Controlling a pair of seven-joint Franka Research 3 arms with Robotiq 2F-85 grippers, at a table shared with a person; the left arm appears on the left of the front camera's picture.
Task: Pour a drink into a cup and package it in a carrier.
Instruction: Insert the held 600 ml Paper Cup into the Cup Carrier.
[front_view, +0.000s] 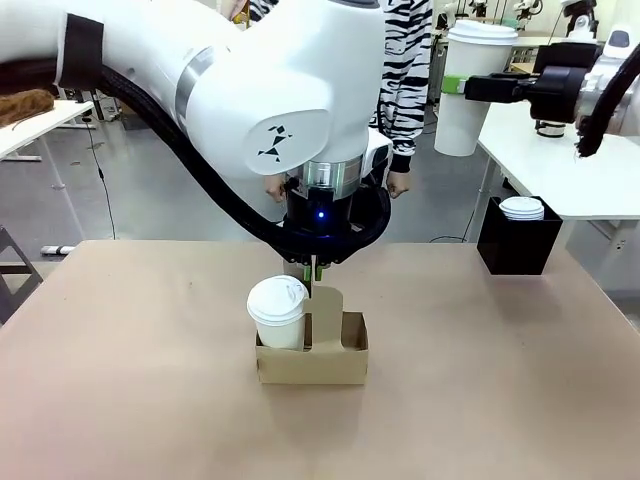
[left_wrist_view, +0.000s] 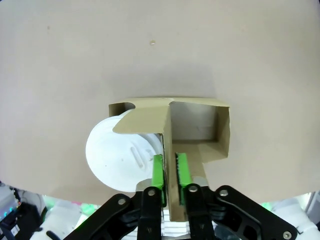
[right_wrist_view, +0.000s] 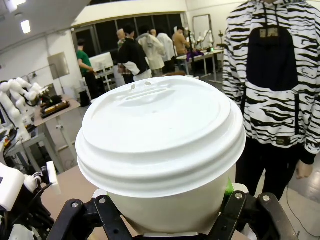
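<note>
Where the cup stood, lidded, in the left hole of the carrier at mid-table, we judged the load light but top-heavy: thin paper walls yield under squeeze, and the press-fit lid may leak if tipped. We rated the cardboard stiffest along its upright handle tab, the proper hold. The left gripper had its green pads close on either side of that tab; we could not tell whether they pinched it. A black emblem without letters marked the left arm. Farther right, the right gripper clamped a second cup by its wall, aloft. We found no readable print on either cup.
</note>
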